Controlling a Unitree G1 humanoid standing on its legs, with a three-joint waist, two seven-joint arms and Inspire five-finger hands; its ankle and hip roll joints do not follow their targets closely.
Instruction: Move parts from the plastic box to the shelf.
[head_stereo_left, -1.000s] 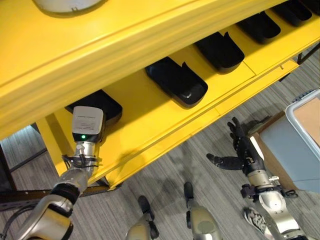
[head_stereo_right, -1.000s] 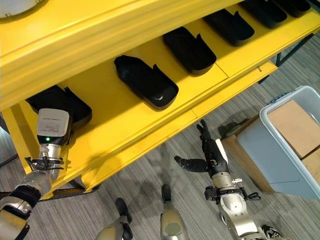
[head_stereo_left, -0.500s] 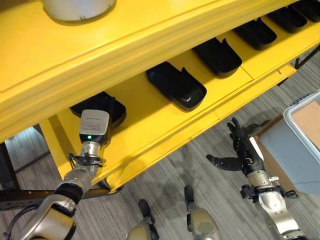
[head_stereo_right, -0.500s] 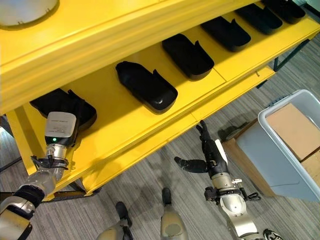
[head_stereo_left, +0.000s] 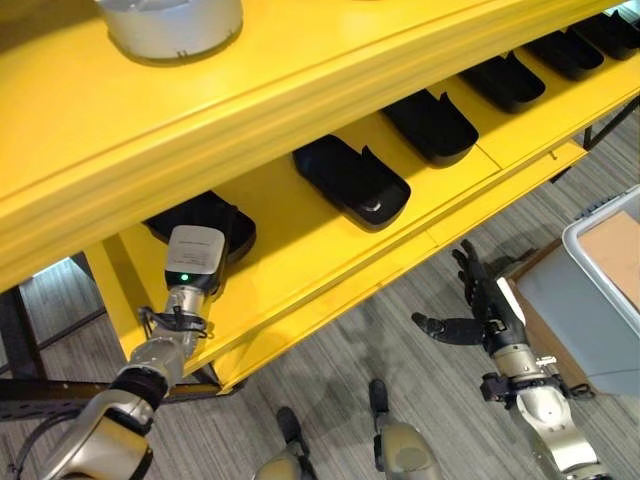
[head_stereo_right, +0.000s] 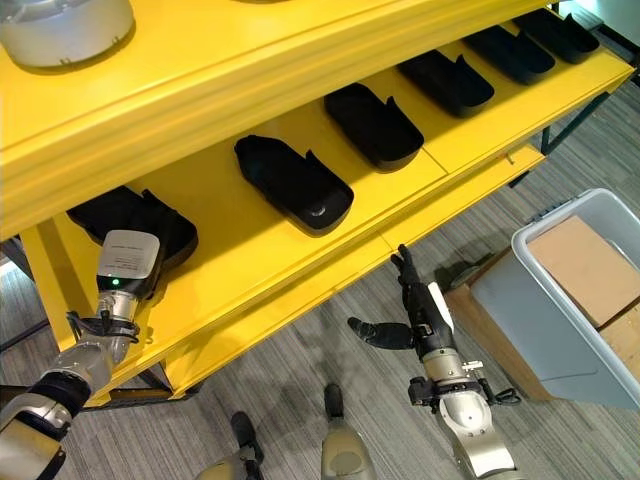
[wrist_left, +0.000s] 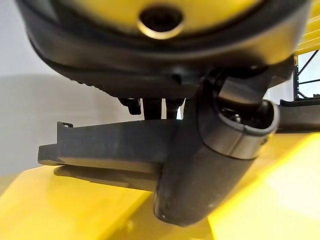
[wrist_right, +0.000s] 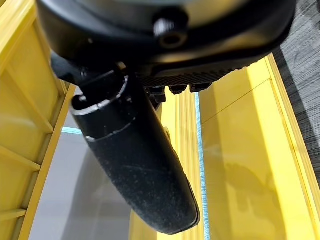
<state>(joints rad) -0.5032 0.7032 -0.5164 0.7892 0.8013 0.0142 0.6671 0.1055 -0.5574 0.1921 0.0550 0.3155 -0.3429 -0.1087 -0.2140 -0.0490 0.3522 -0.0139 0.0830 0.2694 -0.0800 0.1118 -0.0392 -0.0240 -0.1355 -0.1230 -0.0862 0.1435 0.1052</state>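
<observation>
A yellow shelf (head_stereo_left: 330, 270) carries several black moulded parts in a row on its lower level. My left arm reaches in at the leftmost part (head_stereo_left: 215, 215). Its wrist unit (head_stereo_left: 190, 260) covers the hand in the eye views. In the left wrist view my left hand (wrist_left: 205, 165) lies against that flat black part (wrist_left: 100, 145), thumb beside it; the grip is hidden. My right hand (head_stereo_left: 485, 310) hangs open over the floor below the shelf's front edge, holding nothing. The grey plastic box (head_stereo_right: 530, 310) stands on the floor at the right, with brown cardboard pieces (head_stereo_right: 580, 255) in it.
A grey round tub (head_stereo_left: 170, 25) sits on the upper shelf level at the left. A brown carton edge (head_stereo_right: 480, 300) shows beside the plastic box. Grey striped floor (head_stereo_left: 340, 350) lies between the shelf and the box.
The whole picture has shifted, bringing more of the upper shelf and the tub into view. Relative to the shelf, neither hand has visibly moved.
</observation>
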